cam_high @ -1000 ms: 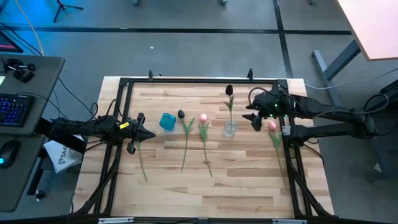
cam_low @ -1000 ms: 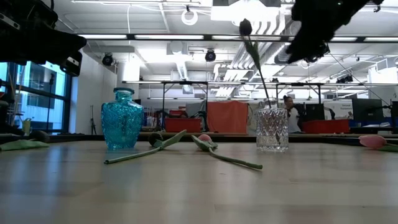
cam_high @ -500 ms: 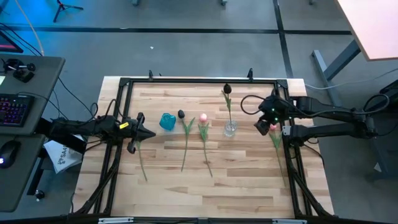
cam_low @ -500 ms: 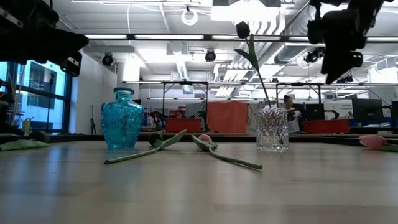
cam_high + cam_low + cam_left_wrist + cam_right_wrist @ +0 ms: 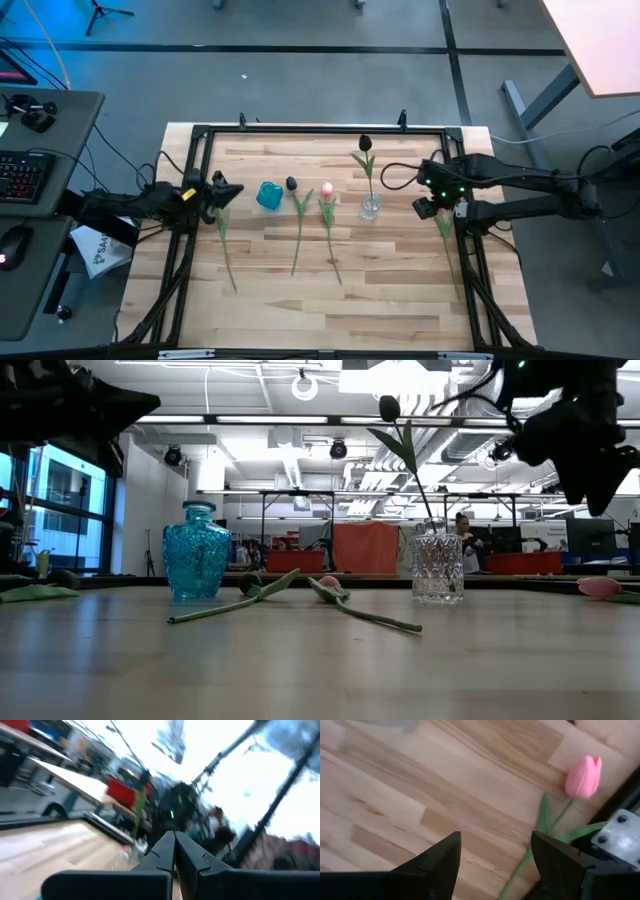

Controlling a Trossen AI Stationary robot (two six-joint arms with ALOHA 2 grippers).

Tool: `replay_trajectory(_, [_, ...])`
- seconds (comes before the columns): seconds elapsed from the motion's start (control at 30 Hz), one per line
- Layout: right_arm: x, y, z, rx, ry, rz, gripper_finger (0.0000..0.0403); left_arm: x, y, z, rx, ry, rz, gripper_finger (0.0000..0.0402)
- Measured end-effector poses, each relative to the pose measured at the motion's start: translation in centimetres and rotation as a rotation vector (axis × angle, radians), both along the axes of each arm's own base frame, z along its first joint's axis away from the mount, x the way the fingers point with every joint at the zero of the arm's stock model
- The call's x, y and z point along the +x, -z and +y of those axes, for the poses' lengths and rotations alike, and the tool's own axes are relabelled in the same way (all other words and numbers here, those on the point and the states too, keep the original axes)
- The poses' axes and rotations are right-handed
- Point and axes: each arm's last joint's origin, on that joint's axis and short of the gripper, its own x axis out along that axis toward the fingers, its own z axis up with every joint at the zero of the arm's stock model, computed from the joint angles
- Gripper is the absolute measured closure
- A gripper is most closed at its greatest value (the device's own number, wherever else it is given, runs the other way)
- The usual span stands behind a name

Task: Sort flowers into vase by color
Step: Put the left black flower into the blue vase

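The right gripper [image 5: 428, 207] hangs above the wooden slatted table [image 5: 400, 290] at about three o'clock from the clear cut-glass vase [image 5: 371, 207], its fingers [image 5: 435, 862] spread wide and holding nothing. Just under it lies a pink-headed tulip [image 5: 582, 776] with its green stem running along the table's right edge. One dark-headed tulip [image 5: 365, 143] stands in the glass vase, leaning toward eleven o'clock. A second dark-headed tulip [image 5: 291, 184] and another pink-headed tulip [image 5: 326, 188] lie flat between that vase and the turquoise glass bottle vase [image 5: 268, 195]. The left gripper [image 5: 226, 192] is rising at nine o'clock from the turquoise vase, fingers [image 5: 167, 852] pressed together, empty.
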Motion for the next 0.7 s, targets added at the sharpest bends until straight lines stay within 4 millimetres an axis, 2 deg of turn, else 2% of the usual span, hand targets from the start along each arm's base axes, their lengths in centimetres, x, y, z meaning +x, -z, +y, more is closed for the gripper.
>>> replay_trajectory(0.2, [1.2, 1.5, -1.2, 0.03, -0.05, 0.121, 0.0167, -0.2, -0.6, 0.1, -0.096, 0.013, -0.089, 0.0401])
replay_trajectory(0.37, [0.8, 2.1, -2.1, 0.071, -0.071, 0.221, 0.0167, -0.2, -0.7, -0.1, -0.109, 0.09, -0.105, 0.0401])
replay_trajectory(0.5, [0.3, 3.1, -2.8, 0.096, -0.038, 0.213, 0.0169, -0.2, -0.7, -0.1, -0.103, 0.082, -0.101, 0.0401])
replay_trajectory(0.57, [0.6, 3.3, -3.4, 0.085, -0.014, 0.184, 0.0176, -0.1, -0.6, -0.1, -0.096, 0.077, -0.094, 0.0401])
replay_trajectory(0.7, [0.6, 4.1, -4.2, 0.088, -0.013, 0.249, 0.0194, 0.0, -0.5, -0.1, -0.078, 0.07, -0.071, 0.0401])
